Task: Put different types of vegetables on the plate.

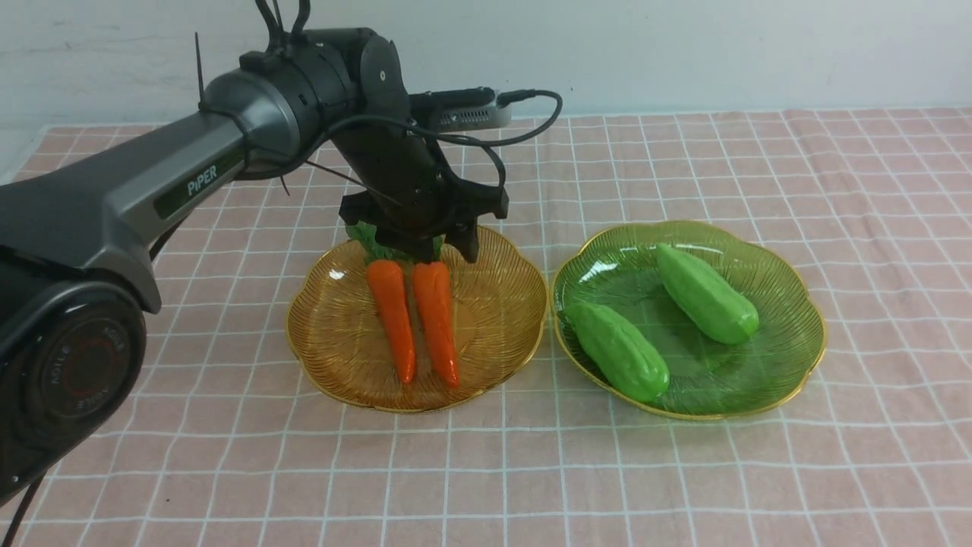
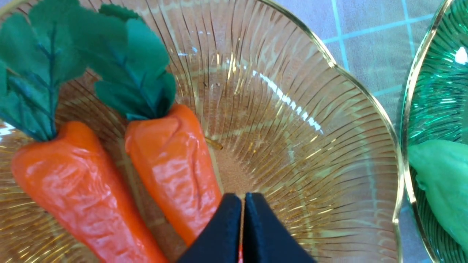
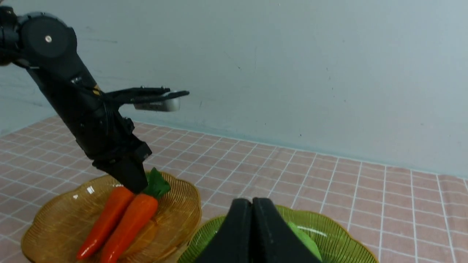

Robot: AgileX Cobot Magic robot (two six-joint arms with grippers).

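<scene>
Item: left gripper [image 2: 242, 200], fingers pressed together, holding nothing, poised over the amber plate [image 2: 329, 120].
Item: near carrot [image 2: 175, 160], just beside its fingertips; far carrot [image 2: 73, 190] lies beyond, alongside.
Item: gourds [image 1: 706, 295] on the green plate [image 1: 793, 304], well apart from this hand, in front of the right gripper [image 3: 251, 206] (also closed, empty).
Handling note: we judge both carrots should stay on the amber plate. To move one, we would open wide, straddle the near carrot's thick orange shoulder rather than the leaves, and close squarely; the glossy skin may slip.
</scene>
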